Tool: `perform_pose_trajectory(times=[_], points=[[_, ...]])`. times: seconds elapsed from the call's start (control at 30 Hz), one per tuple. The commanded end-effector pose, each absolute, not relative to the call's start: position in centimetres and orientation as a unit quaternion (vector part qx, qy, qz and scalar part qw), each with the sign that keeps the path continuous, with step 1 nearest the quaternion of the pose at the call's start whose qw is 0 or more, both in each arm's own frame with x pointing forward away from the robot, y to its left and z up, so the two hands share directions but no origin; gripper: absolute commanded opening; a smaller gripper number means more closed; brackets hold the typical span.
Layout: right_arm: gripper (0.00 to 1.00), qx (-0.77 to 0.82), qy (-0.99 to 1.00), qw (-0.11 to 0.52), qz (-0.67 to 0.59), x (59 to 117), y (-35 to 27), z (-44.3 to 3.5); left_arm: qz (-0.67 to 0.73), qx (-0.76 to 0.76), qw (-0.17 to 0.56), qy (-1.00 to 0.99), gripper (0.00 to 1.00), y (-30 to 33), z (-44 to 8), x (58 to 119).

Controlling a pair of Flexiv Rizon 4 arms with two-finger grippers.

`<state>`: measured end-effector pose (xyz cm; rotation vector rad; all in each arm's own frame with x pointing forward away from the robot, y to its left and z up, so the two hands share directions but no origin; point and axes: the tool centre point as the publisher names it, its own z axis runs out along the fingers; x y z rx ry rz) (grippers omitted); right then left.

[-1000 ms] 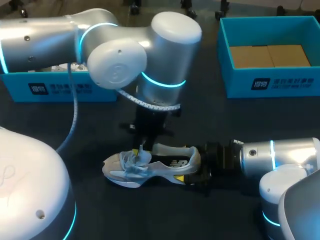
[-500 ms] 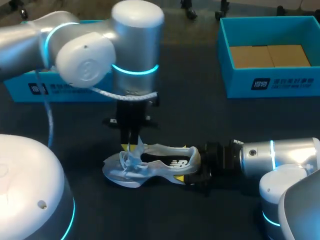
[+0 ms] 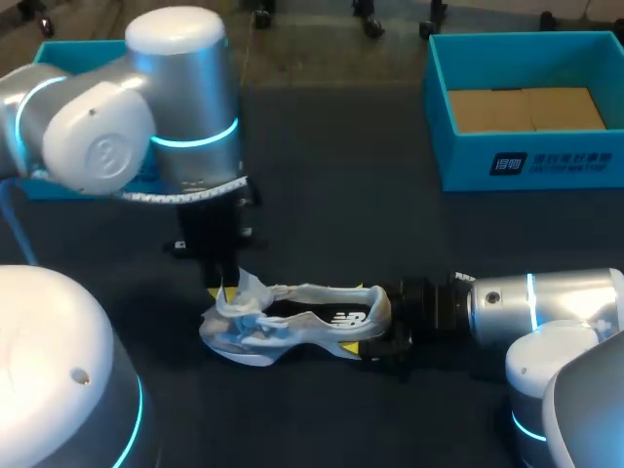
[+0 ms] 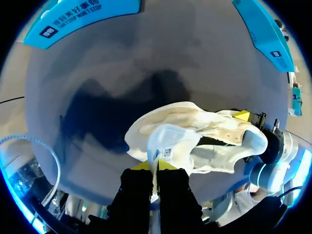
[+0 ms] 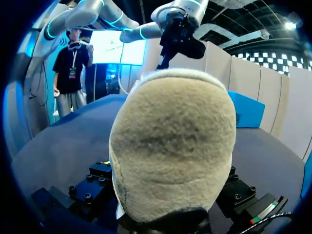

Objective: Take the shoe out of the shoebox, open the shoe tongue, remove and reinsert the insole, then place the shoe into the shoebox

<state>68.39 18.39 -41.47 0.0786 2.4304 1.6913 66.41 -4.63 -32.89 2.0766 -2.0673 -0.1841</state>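
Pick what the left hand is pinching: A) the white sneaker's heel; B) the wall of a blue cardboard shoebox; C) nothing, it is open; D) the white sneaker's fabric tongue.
D: in the left wrist view the left hand is shut on the white fabric tongue, which stands up from the white mesh sneaker.

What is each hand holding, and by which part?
The left hand pinches the tongue of the shoe by its free end. The right hand clamps the same shoe at the heel.
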Motion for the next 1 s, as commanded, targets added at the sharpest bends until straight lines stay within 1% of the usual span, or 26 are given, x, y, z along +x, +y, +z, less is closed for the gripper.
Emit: perform_pose_trajectory(times=[0.03,0.13,0.23,0.3,0.43,0.57,0.77,0.8,0.83,0.93,1.0], points=[[0.00,0.027,0.818,0.091,0.568,68.5,18.6,-41.7,-0.020,0.708,0.158,-0.688,0.00,-4.5,-34.9,66.6],[0.00,0.027,0.818,0.091,0.568,68.5,18.6,-41.7,-0.037,0.711,0.157,-0.684,0.00,-4.6,-36.1,66.9],[0.00,0.027,0.818,0.091,0.568,68.5,18.6,-41.7,-0.042,0.714,0.147,-0.683,0.22,-4.6,-36.5,66.8],[0.00,0.027,0.818,0.091,0.568,68.5,18.6,-41.7,-0.042,0.717,0.143,-0.681,0.32,-4.5,-36.7,66.9],[0.00,0.027,0.818,0.091,0.568,68.5,18.6,-41.7,-0.040,0.720,0.141,-0.679,0.36,-4.0,-36.4,66.9],[0.00,0.027,0.818,0.091,0.568,68.5,18.6,-41.7,-0.032,0.724,0.129,-0.676,0.48,-3.6,-35.6,66.9],[0.00,0.027,0.818,0.091,0.568,68.5,18.6,-41.7,-0.012,0.717,0.117,-0.687,0.49,-3.8,-33.4,66.9],[0.00,0.027,0.818,0.091,0.568,68.5,18.6,-41.7,-0.007,0.716,0.114,-0.689,0.50,-3.9,-33.0,66.9],[0.00,0.027,0.818,0.091,0.568,68.5,18.6,-41.7,-0.005,0.714,0.112,-0.691,0.53,-4.1,-32.6,66.9],[0.00,0.027,0.818,0.091,0.568,68.5,18.6,-41.7,0.002,0.706,0.106,-0.700,0.51,-4.6,-31.4,67.1],[0.00,0.027,0.818,0.091,0.568,68.5,18.6,-41.7,0.009,0.701,0.100,-0.707,0.52,-4.9,-30.6,67.3]])
